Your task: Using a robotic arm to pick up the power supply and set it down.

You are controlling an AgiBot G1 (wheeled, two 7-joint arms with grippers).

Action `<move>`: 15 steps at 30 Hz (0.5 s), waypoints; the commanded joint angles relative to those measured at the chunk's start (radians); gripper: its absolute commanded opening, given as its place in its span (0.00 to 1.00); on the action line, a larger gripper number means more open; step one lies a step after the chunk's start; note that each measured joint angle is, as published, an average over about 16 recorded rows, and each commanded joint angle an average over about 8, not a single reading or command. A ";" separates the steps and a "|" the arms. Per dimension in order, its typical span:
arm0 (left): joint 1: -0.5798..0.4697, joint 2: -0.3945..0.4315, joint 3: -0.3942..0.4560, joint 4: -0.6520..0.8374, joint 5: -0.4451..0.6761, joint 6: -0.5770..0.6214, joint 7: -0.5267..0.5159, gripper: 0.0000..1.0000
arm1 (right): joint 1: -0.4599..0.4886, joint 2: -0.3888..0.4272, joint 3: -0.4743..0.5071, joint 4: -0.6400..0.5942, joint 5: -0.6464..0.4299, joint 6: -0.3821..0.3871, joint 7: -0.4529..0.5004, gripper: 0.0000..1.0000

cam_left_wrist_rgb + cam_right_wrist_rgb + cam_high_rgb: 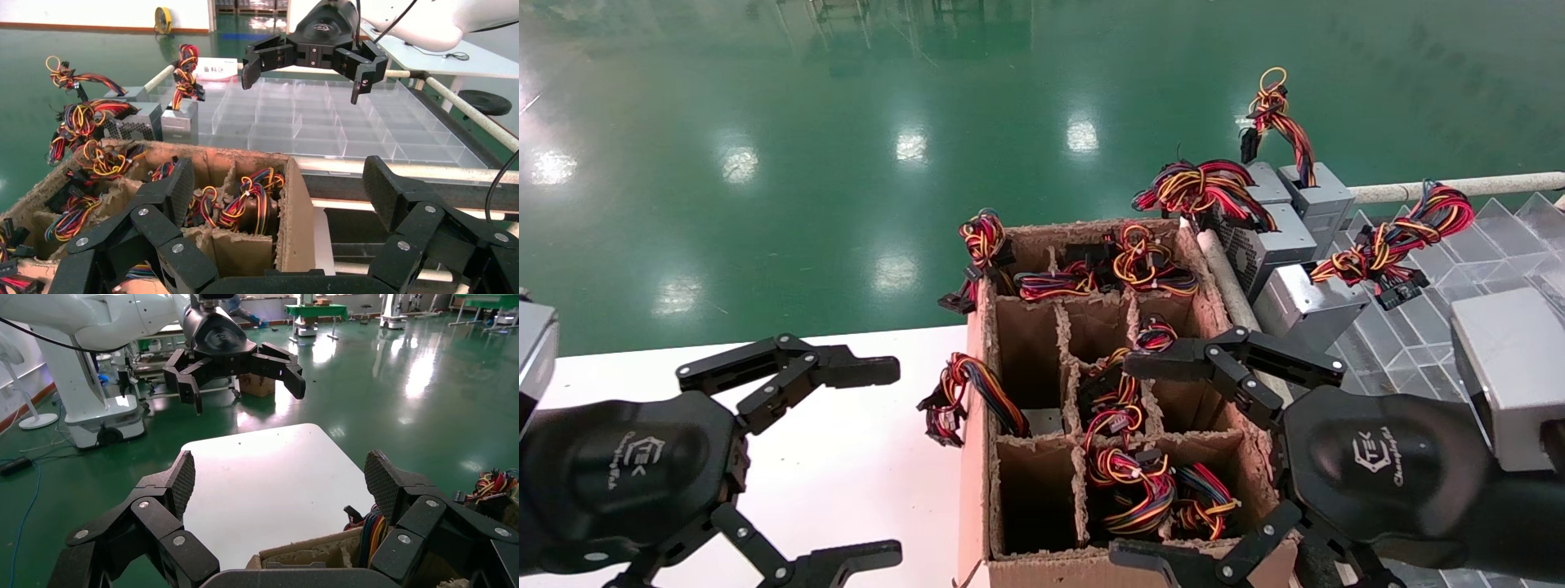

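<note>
the right end effector (1173,457) is hovering with its jaws spread wide and empty over the near right corner of the divided cardboard box (977,392), where power supplies are sitting down in the cells with their red, yellow and black wire bundles sticking up. the likeliest target, a power supply (1132,482) in the near cells, is lying directly below that end effector, its grey body mostly hidden by wiring. the left end effector (846,465) is hanging wide open and empty above the white worktop (862,457), just beside the box. several grey supplies (1303,302) are already resting by the clear plastic tray (1500,245) on the far right. nothing is being held, so the task appears to be at its start: the descent, the grasp, the lift and the set-down are all left to do.
</note>
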 commanded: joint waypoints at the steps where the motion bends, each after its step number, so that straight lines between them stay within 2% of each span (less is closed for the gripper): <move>1: 0.000 0.000 0.000 0.000 0.000 0.000 0.000 1.00 | 0.000 0.000 0.000 0.000 0.000 0.000 0.000 1.00; 15: 0.000 0.000 0.000 0.000 0.000 0.000 0.000 1.00 | 0.000 0.000 0.000 0.000 0.000 0.000 0.000 1.00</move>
